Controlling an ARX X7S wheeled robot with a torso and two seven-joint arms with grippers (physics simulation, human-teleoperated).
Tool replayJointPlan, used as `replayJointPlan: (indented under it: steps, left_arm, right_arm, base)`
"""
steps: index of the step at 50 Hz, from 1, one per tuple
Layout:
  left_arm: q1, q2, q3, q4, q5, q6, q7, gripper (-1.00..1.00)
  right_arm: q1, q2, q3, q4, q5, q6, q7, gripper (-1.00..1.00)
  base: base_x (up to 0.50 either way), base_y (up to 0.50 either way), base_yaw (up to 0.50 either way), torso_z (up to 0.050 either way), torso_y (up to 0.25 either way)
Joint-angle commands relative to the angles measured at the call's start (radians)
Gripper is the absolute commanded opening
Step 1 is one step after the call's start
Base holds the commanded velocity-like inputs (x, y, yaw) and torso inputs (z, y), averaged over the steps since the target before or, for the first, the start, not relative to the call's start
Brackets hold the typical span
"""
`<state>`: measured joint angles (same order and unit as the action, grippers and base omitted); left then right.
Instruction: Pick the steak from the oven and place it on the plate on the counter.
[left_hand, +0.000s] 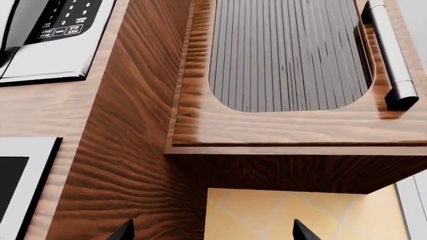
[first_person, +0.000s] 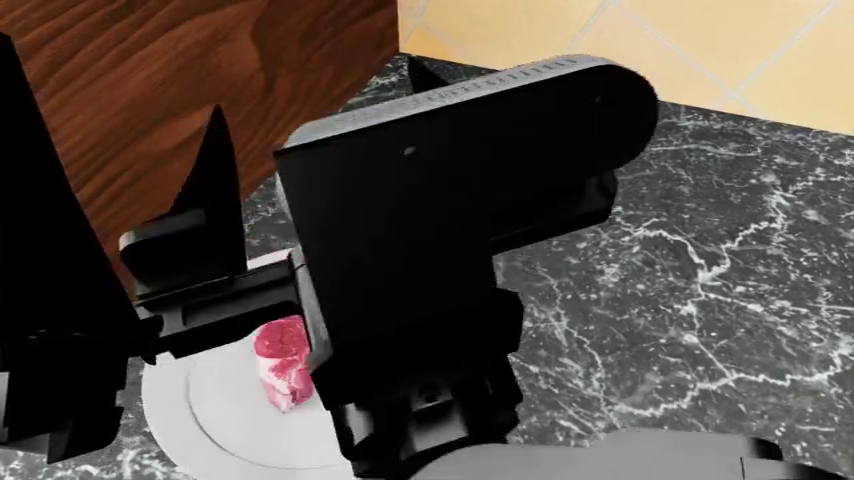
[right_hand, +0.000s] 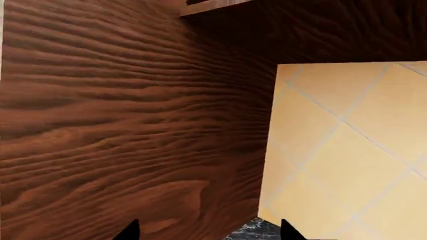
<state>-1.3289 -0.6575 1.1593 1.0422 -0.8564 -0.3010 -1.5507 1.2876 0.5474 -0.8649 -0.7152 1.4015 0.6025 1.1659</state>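
Steak (first_person: 282, 362): seen lying on the white plate (first_person: 214, 420) in the head view, toward the plate's middle; partly hidden behind a black arm housing.
Plate: set on the dark veined counter (first_person: 694, 270), close to the reddish wooden cabinet side (first_person: 160, 90).
Oven: not identified with certainty in any view; a keypad panel (left_hand: 63, 20) is glimpsed from the left wrist camera.
Task progress: placement is judged done, since the steak is on the plate; only clearing the arms appears left.
Left gripper (left_hand: 211, 231): two dark fingertips are seen well apart against wood and yellow tile (left_hand: 300, 215); nothing is between them. Read as parted and empty.
Right gripper (right_hand: 210, 231): fingertips likewise spread, nothing held; wood grain and tiled wall (right_hand: 347, 140) are faced, with a sliver of counter below.
Arm pose: both wrist cameras are pointed at cabinetry and wall, not at the plate, so the grippers are judged raised and turned off the plate. In the head view a bulky black arm segment (first_person: 454, 230) fills the centre, over the plate's edge.
Contact: no finger is seen touching the steak.
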Motion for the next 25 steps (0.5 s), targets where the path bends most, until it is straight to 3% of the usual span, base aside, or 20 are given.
replayJointPlan:
  steps: [1,12,17,20,25]
  left_arm:
    - [-0.039,-0.024,0.017,0.004,-0.021,0.019,-0.017,1.00]
    - [-0.058,-0.073,0.029,0.004,-0.032,0.045,-0.019,1.00]
    - [-0.064,-0.106,0.049,0.005,-0.030,0.061,-0.019,1.00]
    - [-0.065,-0.132,0.053,0.005,-0.030,0.072,-0.019,1.00]
    - [-0.065,-0.142,0.057,0.005,-0.029,0.070,-0.019,1.00]
  right_arm:
    - [0.179,0.116,0.119,-0.130,0.160,0.035,0.135,1.00]
    - [0.286,0.351,0.215,-0.271,0.315,0.042,0.304,1.00]
    - [0.192,0.492,0.327,-0.332,0.372,0.034,0.300,1.00]
    - [0.090,0.386,0.651,-0.332,0.548,0.252,0.380,1.00]
    - [-0.101,0.142,1.040,-0.332,0.692,0.567,0.405,1.00]
  base:
    - [0.00,0.00,0.00,0.000,0.000]
    - [0.00,0.00,0.00,0.000,0.000]
    - [0.00,0.00,0.00,0.000,0.000]
    - [0.00,0.00,0.00,0.000,0.000]
    - [0.00,0.00,0.00,0.000,0.000]
